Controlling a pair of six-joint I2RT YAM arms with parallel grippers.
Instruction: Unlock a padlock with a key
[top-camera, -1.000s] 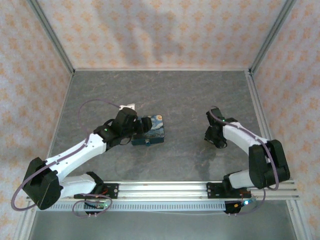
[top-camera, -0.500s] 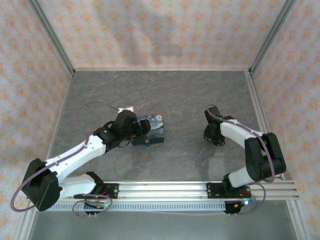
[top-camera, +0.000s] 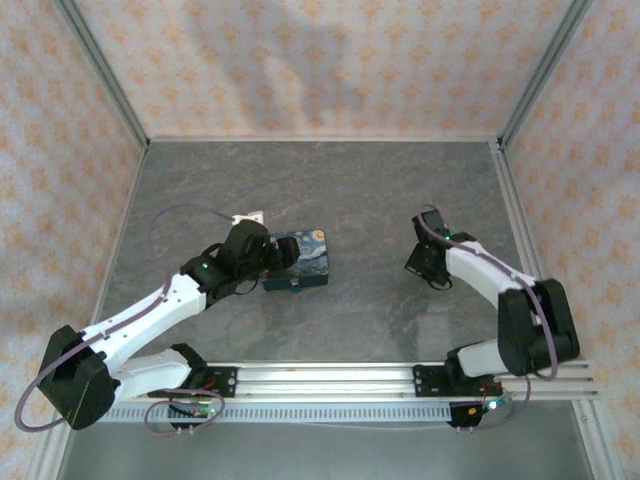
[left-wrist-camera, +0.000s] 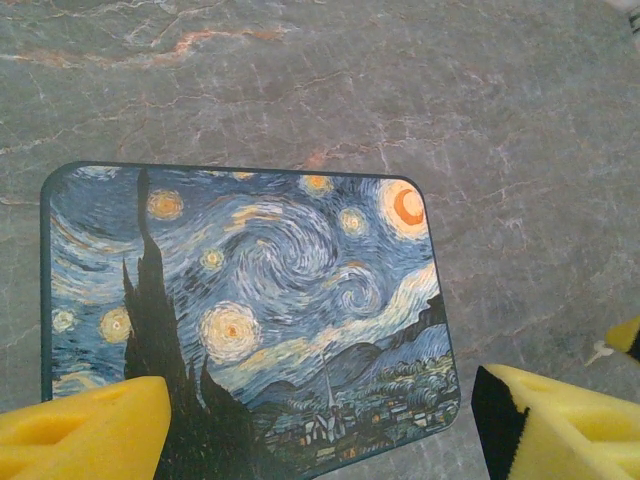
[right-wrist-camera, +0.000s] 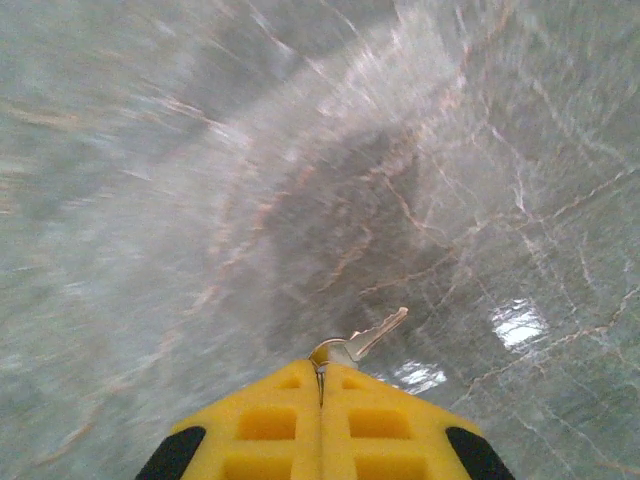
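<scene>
- Your right pincer has snapped shut since a second ago, pinching the key by its head above the bench.
- Left pincer gapes wide, empty, over the tin.
- Key: light, stiff, slick; padlock's place unclear.

Smooth grey stone-veined desk with a soft sheen, tin lid glossy with printed paint swirls, small bright silver metal key, matt yellow moulded plastic jaws, matt patterned walls
</scene>
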